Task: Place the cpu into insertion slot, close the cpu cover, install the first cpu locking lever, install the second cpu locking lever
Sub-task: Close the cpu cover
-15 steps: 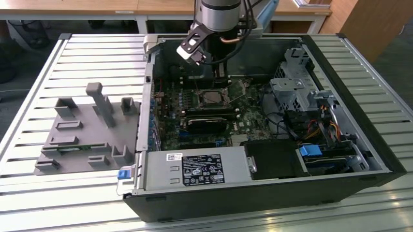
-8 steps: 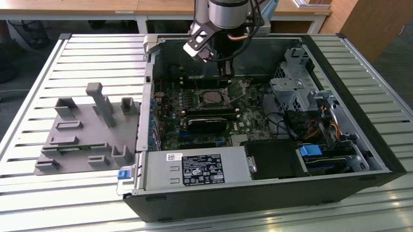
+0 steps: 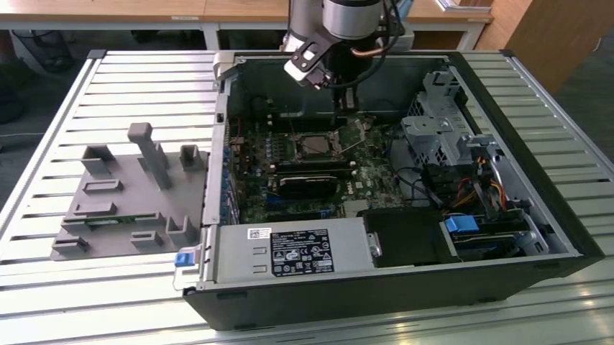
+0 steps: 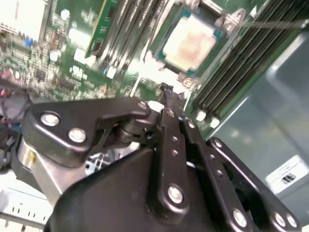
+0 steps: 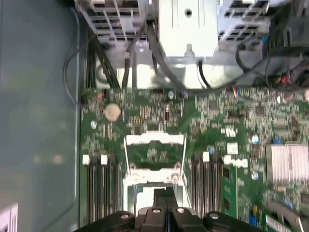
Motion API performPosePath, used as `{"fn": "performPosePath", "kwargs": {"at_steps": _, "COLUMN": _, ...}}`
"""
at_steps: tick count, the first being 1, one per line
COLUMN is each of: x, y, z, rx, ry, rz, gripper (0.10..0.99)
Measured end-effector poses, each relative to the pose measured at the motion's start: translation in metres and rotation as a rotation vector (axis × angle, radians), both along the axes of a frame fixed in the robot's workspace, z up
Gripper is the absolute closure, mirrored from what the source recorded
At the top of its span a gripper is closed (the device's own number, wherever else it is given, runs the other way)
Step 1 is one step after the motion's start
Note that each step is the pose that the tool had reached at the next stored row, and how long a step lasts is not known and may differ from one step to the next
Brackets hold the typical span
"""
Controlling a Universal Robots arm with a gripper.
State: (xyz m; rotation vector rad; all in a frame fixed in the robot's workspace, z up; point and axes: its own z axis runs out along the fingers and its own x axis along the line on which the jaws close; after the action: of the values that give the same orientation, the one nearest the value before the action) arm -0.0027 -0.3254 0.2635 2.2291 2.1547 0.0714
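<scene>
The cpu [image 4: 189,41] lies flat in the insertion slot [image 4: 159,52] with its silver-tan face up. In the exterior view it shows mid-board [image 3: 315,146] inside the open computer case. The cpu cover [image 5: 154,139], a silvery frame with a square cut-out, is swung open away from the slot, and green board shows through its centre. A thin metal lever [image 4: 270,21] sticks out beside the slot. My gripper [image 4: 166,89] hovers just above the board beside the slot, its black fingers pressed together with nothing between them. It also appears in the first wrist view [image 5: 164,193] and the exterior view [image 3: 346,100].
Long black memory slots [image 4: 231,77] flank the slot. The case's grey wall [image 4: 270,121] rises close beside the gripper. A drive cage [image 3: 436,136] and cables fill the exterior view's right; a power supply [image 3: 292,251] sits at the front. A grey fixture tray [image 3: 125,194] lies outside the case.
</scene>
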Motion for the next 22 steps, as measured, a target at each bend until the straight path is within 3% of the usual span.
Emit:
{"fn": "performPosePath", "kwargs": {"at_steps": 8, "x": 0.0076, "y": 0.0001, "z": 0.0034, "rx": 0.001, "ry": 0.0007, "rz": 0.0, "gripper": 0.98}}
{"fn": "performPosePath", "kwargs": {"at_steps": 16, "x": 0.0312, "y": 0.0001, "z": 0.003, "rx": 0.001, "ry": 0.005, "rz": 0.0, "gripper": 0.98}}
{"fn": "performPosePath", "kwargs": {"at_steps": 22, "x": 0.0399, "y": 0.0002, "z": 0.0005, "rx": 0.001, "ry": 0.0062, "rz": 0.02, "gripper": 0.98}}
